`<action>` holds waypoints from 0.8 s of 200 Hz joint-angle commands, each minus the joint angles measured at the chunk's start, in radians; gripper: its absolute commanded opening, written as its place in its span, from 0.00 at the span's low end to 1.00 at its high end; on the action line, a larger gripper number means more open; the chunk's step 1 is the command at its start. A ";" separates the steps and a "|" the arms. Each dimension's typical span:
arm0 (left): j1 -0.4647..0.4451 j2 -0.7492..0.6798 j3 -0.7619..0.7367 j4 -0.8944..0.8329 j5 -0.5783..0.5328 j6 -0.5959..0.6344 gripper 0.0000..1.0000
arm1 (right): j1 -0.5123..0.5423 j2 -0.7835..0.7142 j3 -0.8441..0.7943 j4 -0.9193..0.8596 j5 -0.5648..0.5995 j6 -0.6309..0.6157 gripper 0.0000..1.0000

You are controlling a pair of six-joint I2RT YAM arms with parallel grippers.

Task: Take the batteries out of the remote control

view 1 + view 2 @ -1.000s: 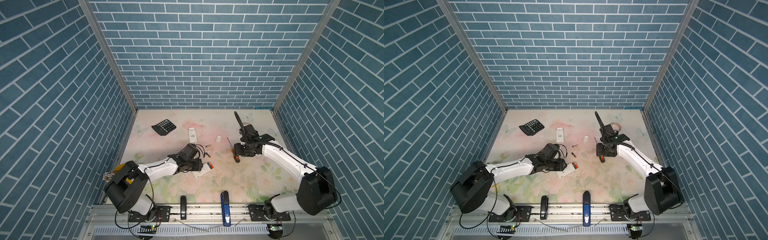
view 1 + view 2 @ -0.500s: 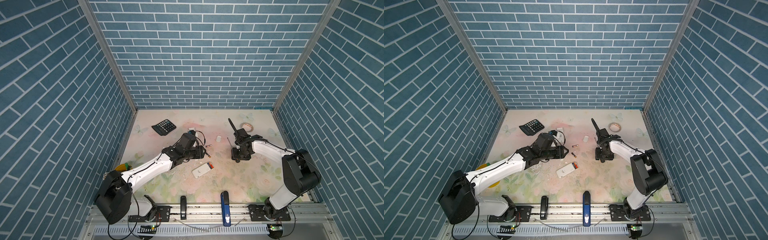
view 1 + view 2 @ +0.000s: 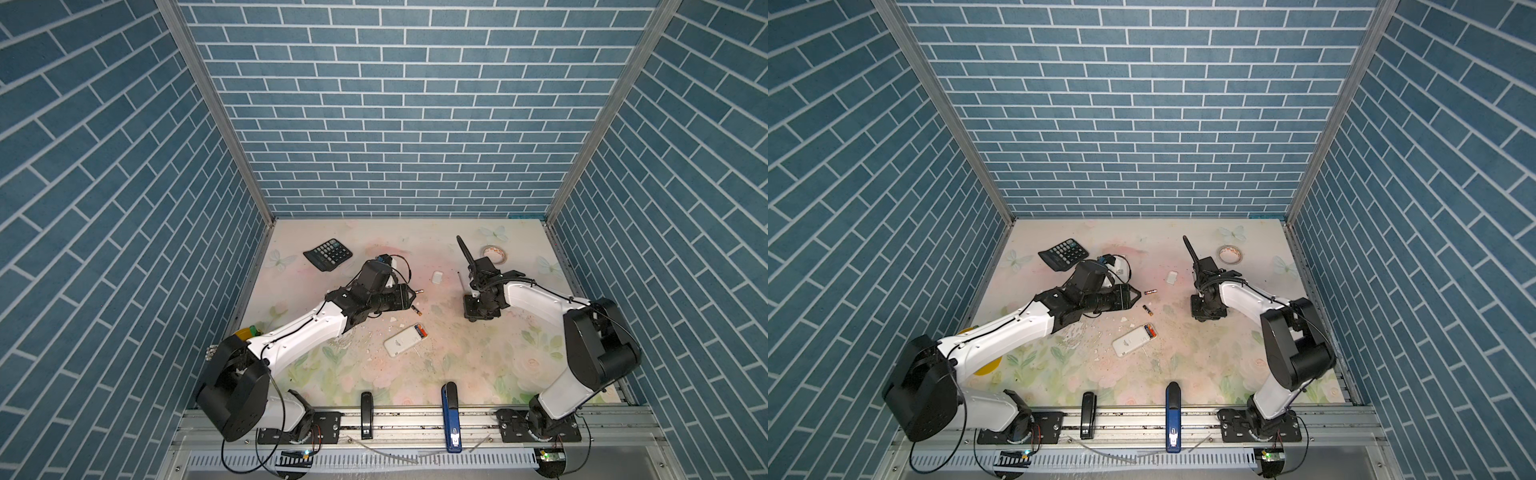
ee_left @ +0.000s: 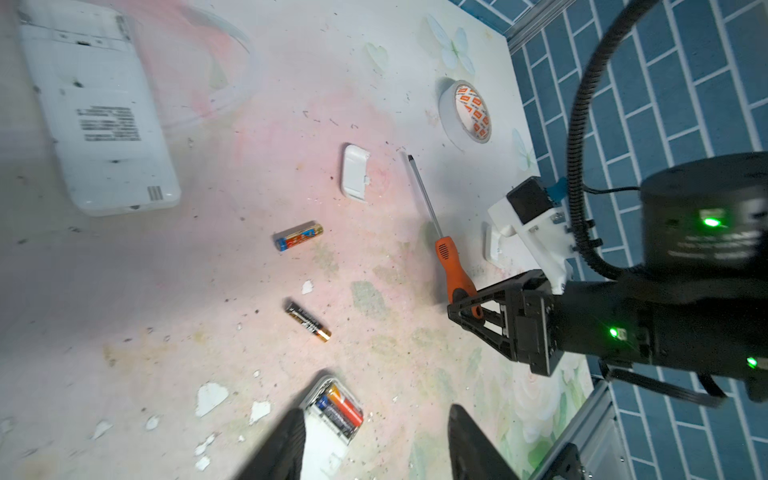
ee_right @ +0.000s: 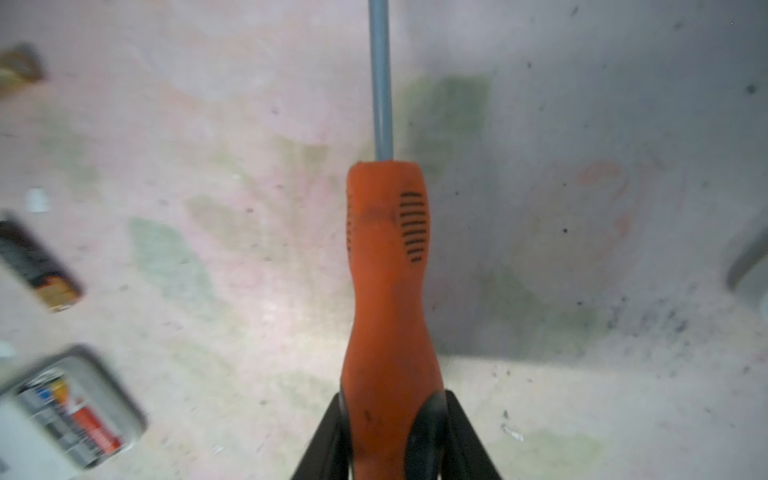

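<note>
Left wrist view: two seated batteries (image 4: pixel 338 405), one dark blue and one orange-red, lie side by side in the open compartment at one end of the white remote control (image 4: pixel 328 444). The remote lies flat on the flowered tabletop (image 4: pixel 249 291). Two loose batteries, a blue-and-gold one (image 4: pixel 299 237) and a black-and-gold one (image 4: pixel 308 322), rest nearby.

The batteries look light, rigid and smooth, so they will likely roll or slip. The seated pair is probably spring-pinched, and levering up one end, then pinching across the middle, seems the surest hold.

The left end effector (image 4: pixel 374 440) hovers over the compartment, fingers partly apart and empty. Off to the side, the right end effector (image 5: pixel 392 415) is clamped on the handle of an orange-handled screwdriver (image 5: pixel 386 270). A detached white cover (image 4: pixel 354 178) lies farther off.
</note>
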 commanded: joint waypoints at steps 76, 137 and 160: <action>-0.068 0.259 0.078 0.612 0.167 -0.251 0.58 | 0.069 -0.229 0.110 -0.106 -0.255 -0.111 0.00; -0.091 0.305 0.098 0.632 0.169 -0.271 0.51 | 0.095 -0.270 0.118 -0.056 -0.282 -0.080 0.00; -0.095 0.299 0.095 0.610 0.159 -0.262 0.51 | 0.096 -0.282 0.113 -0.048 -0.266 -0.070 0.00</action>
